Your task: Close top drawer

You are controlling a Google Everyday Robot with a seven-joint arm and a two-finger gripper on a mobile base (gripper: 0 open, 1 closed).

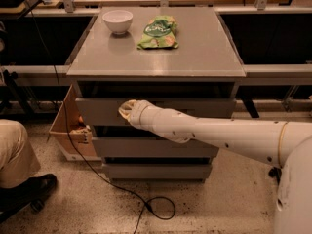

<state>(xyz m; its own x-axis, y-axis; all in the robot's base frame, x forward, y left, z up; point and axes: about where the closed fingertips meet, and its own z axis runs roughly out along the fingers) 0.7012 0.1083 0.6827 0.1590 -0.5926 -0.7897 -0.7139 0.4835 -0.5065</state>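
Observation:
The top drawer [100, 112] is a wide grey drawer with a flat, handle-less front, just under the cabinet's tabletop [156, 55]. Its front stands slightly out from the cabinet, with a dark gap above it. My gripper [126, 110] is at the end of the long white arm that reaches in from the right. It is pressed against the drawer front, left of centre. Two more grey drawer fronts [151, 147] lie below.
A white bowl [117, 21] and a green snack bag [159, 31] sit on the tabletop. A cardboard box [68, 130] stands at the cabinet's left side. A black cable [146, 204] loops on the floor in front. A person's knee and shoe [19, 179] are at lower left.

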